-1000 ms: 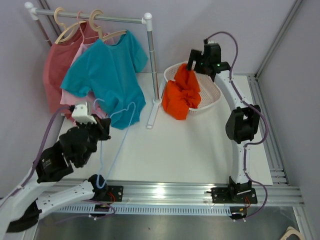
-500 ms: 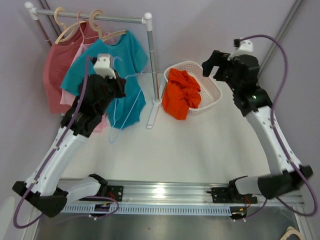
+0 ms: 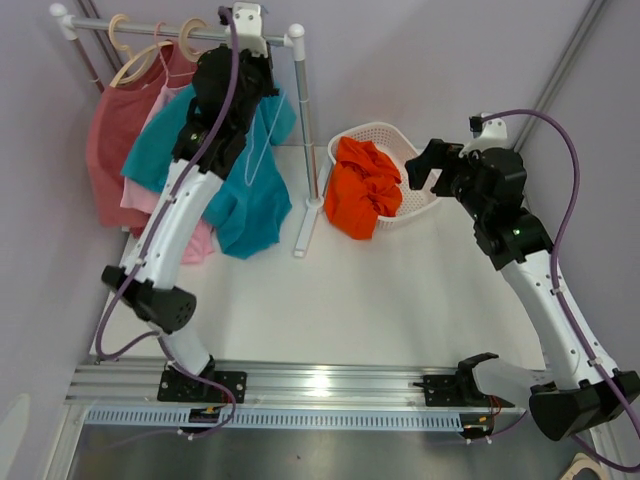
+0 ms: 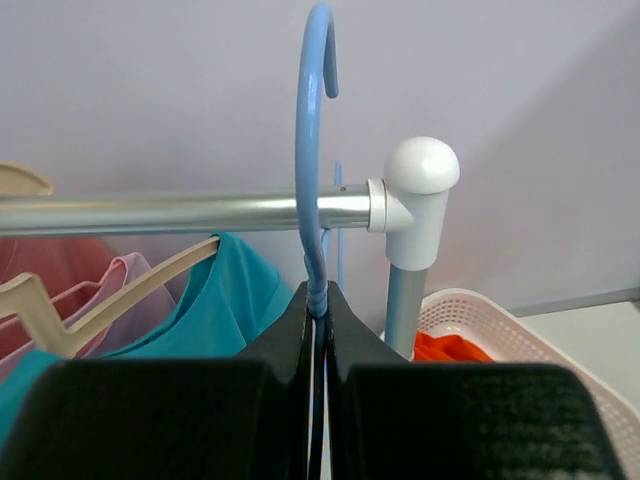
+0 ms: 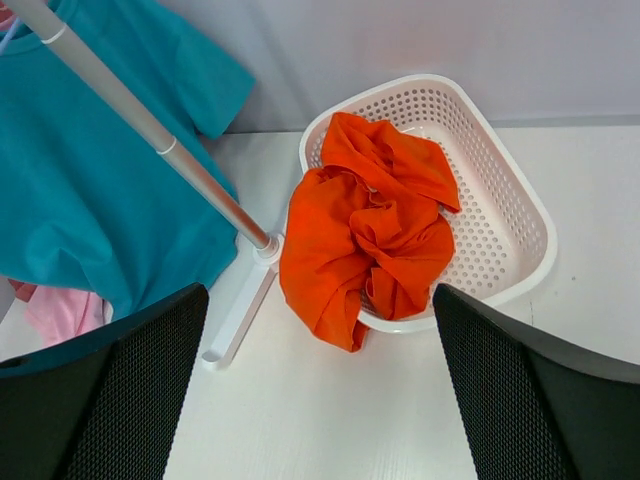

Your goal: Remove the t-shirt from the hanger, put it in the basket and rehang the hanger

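Note:
My left gripper (image 3: 258,80) is raised to the clothes rail (image 3: 170,35) and is shut on the neck of an empty blue hanger (image 4: 312,150). The hanger's hook stands just above and in front of the rail (image 4: 180,212), near its white end cap (image 4: 420,175). The hanger's thin body (image 3: 262,150) hangs below the gripper. An orange t-shirt (image 3: 362,190) lies crumpled in the white basket (image 3: 425,190), spilling over the near rim (image 5: 365,235). My right gripper (image 3: 425,165) is open and empty, above the table beside the basket (image 5: 510,210).
A teal t-shirt (image 3: 240,190) hangs on a wooden hanger (image 4: 110,290) on the rail, with pink and red garments (image 3: 110,120) behind it. The rack's upright post (image 3: 303,130) and white foot (image 5: 240,300) stand between the shirts and the basket.
My left arm has swung up from the near left of the table to the rail, carrying the blue hanger. My right gripper has pulled back from the basket.

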You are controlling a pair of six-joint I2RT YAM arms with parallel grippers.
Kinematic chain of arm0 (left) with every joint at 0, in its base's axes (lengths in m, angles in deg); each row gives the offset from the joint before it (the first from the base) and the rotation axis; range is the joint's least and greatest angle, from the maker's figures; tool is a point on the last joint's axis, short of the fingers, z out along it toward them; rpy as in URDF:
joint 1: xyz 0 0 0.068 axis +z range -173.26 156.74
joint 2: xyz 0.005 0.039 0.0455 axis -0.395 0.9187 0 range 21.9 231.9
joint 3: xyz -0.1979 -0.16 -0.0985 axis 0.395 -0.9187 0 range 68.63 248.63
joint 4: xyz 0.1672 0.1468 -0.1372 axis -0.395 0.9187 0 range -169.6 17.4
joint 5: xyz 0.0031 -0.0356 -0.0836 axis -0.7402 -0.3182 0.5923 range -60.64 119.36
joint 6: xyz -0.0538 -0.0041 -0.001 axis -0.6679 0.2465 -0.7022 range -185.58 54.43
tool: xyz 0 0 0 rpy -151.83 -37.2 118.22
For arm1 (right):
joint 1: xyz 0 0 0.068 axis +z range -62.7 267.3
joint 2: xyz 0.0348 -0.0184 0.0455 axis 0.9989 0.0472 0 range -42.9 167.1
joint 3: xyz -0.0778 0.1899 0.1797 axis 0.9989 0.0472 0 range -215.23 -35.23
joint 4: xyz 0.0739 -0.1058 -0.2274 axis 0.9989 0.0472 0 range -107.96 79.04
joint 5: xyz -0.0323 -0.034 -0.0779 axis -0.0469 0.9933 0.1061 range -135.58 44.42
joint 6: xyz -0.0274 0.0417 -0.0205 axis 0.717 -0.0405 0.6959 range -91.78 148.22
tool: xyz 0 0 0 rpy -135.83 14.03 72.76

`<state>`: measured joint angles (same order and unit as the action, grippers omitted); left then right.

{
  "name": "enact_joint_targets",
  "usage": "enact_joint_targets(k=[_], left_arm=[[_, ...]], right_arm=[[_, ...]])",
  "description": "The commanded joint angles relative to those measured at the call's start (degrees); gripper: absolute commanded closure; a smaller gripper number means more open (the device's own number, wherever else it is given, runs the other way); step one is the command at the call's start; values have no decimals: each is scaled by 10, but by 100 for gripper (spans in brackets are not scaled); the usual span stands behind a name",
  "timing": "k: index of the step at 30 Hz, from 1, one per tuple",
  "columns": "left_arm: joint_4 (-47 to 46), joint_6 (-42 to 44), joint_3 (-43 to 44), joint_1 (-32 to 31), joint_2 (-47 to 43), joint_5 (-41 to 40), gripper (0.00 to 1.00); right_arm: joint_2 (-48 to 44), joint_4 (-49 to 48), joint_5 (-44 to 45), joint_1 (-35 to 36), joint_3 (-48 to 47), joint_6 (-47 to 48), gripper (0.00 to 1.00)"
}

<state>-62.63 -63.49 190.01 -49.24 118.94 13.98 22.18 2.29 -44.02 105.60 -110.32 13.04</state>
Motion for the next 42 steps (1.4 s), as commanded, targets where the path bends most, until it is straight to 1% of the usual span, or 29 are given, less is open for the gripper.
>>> enact_joint_targets(k=[1,2,4,8,13,17,18,19,20,21,22,23,24,25,26,27,28,31,32,37,38,40,42], left_arm=[[13,56,96,8,70,-19,99],[16,50,138,19,96,-12,99],[11,35,141,28,110,0,99],[12,30,172,42,153,0,99],[17,12,170,51,177,17,99],[30,-7,140,51,169,25,99],[38,-14,134,51,162,24,94],[39,-16,114,51,137,24,80],[39,-37,83,54,119,26,73],[25,-46,62,56,97,50,63],[11,-59,9,58,41,63,45],[-7,-63,-47,58,11,73,37],[-39,-65,-75,59,-17,89,28],[-42,-69,-112,59,-41,91,14],[-35,-74,-124,59,-71,90,10],[-24,-75,-125,59,-82,90,8],[4,-73,-118,59,-90,96,8],[31,-61,-114,63,-116,84,7],[40,-59,-119,73,-121,90,7],[22,-47,-162,123,-156,122,2],[18,-45,-166,143,-156,131,2],[3,-33,-188,166,-163,170,1],[-2,-42,-189,206,-157,207,1]], right_arm=[[-25,-14,-18,0,-9,6,0],[-27,-14,-28,0,-9,7,0],[-30,-10,-32,0,-15,6,0],[-37,-7,-45,-1,-20,5,1],[-47,-8,-55,-1,-16,2,0],[-43,-9,-57,-1,-15,1,1],[-42,-11,-59,-1,-15,-1,0],[-42,-14,-60,-1,-11,-2,0],[-40,-15,-62,-1,-9,-5,0],[-39,-20,-64,-1,-8,-6,0],[-38,-21,-67,-1,-4,-7,1],[-37,-22,-69,-1,-2,-10,0],[-37,-26,-71,0,-1,-10,1],[-37,-27,-74,0,1,-12,1],[-36,-28,-75,-1,5,-13,0],[-36,-32,-77,-1,6,-14,0],[-35,-33,-79,1,8,-14,0],[-30,-35,-89,1,8,-14,1],[-29,-35,-94,1,9,-15,1],[-26,-44,-111,2,18,-20,1],[-25,-46,-114,2,19,-20,1],[-22,-50,-121,2,17,-20,0],[-16,-50,-123,2,14,-20,1]])
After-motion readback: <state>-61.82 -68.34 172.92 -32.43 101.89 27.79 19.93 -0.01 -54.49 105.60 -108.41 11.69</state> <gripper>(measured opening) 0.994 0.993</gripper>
